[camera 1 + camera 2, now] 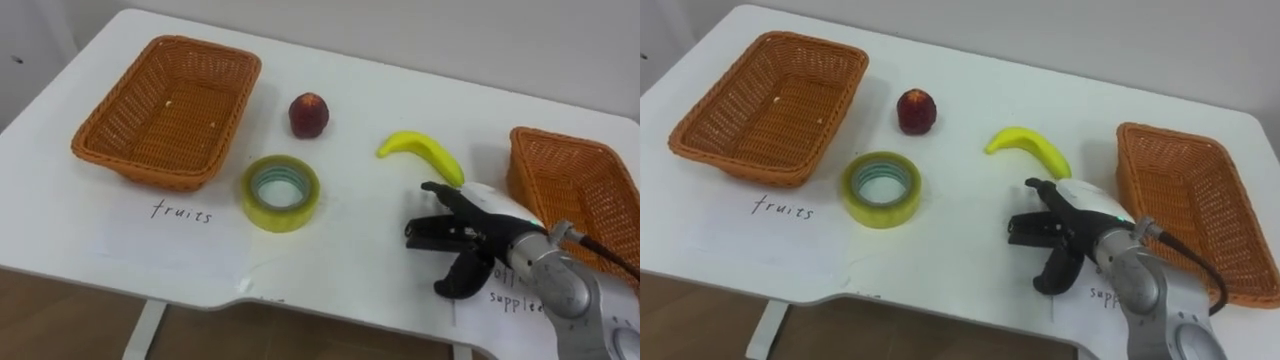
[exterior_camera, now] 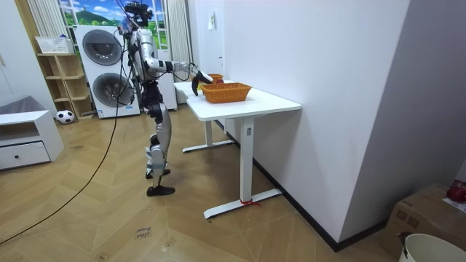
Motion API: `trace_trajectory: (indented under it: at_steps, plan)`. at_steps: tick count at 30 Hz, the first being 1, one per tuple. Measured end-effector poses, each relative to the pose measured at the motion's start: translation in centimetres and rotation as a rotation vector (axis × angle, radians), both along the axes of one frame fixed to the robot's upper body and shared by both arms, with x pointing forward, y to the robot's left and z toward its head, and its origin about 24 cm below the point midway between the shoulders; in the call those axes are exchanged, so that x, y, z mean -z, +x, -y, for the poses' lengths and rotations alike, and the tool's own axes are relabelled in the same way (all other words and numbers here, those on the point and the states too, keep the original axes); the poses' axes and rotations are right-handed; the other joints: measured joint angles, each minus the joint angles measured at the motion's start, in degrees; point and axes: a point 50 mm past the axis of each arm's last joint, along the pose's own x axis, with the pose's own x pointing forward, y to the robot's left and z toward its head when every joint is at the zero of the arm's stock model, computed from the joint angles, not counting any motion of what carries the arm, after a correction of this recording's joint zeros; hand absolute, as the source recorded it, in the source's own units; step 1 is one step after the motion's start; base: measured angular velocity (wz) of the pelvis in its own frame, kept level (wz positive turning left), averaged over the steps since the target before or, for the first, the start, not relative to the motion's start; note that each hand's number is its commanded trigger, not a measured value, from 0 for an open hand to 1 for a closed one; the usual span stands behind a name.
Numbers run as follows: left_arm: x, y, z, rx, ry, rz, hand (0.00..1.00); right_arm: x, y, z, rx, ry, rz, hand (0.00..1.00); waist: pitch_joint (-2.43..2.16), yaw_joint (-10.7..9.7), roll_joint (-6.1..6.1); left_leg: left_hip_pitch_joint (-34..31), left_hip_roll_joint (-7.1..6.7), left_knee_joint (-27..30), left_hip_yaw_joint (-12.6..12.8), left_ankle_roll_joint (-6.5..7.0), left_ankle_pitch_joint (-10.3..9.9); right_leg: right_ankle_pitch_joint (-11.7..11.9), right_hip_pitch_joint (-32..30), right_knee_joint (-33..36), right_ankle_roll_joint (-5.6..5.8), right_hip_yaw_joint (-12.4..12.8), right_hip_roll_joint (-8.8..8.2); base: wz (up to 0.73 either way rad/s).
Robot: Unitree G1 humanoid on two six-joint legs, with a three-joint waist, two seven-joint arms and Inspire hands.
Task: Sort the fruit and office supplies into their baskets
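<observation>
Right hand (image 1: 480, 232), fingers (image 1: 438, 231) apart, over the table (image 1: 350, 250).
A "fruits" label (image 1: 182, 212) lies by the left basket (image 1: 165, 105); banana (image 1: 425, 152), red fruit (image 1: 309, 115) and tape (image 1: 281, 192) lie near.

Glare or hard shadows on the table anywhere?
Left eye view: table evenly lit, no blown-out glare; soft shadows beneath tape roll, red fruit, banana and right hand. Room view: flat, even light, no harsh shadow on the floor.

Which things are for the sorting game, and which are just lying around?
For the job: red round fruit, yellow banana, yellow tape roll, left brown wicker basket, right brown wicker basket.
Just lying about: white washing machines, black-and-white football.
</observation>
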Motion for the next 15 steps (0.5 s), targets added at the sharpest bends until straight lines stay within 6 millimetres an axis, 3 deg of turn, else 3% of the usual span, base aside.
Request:
trace_trajectory:
  at_steps: [2, 6, 15]
  plan:
    - [0.0, 0.1, 0.0, 0.001, -0.001, -0.001, 0.0, 0.6, 0.0, 0.3, 0.012, -0.002, -0.027, 0.0, 0.19, 0.1, -0.67, 0.9, -0.02, 0.0, -0.2, 0.0, 0.0, 0.0, 0.9, 0.0, 0.0, 0.2, 0.0, 0.07]
    - [0.0, 0.1, -0.1, 0.0, 0.0, -0.003, 0.0, 0.7, 0.3, 0.3, 0.012, -0.004, -0.036, 0.0, 0.25, 0.2, -0.63, 1.2, -0.05, 0.0, -0.2, 0.01, 0.0, 0.0, 1.2, -0.1, 0.0, 1.2, 0.02, 0.01]
    - [0.0, 0.2, 0.0, 0.0, 0.003, -0.003, 0.0, 0.4, 1.3, 0.4, 0.016, -0.005, -0.029, 0.0, 0.8, 0.3, 0.88, 0.6, 0.09, -0.1, -0.4, -0.11, 0.0, 0.0, 1.2, -0.9, -0.07, 0.9, 0.32, -0.01]
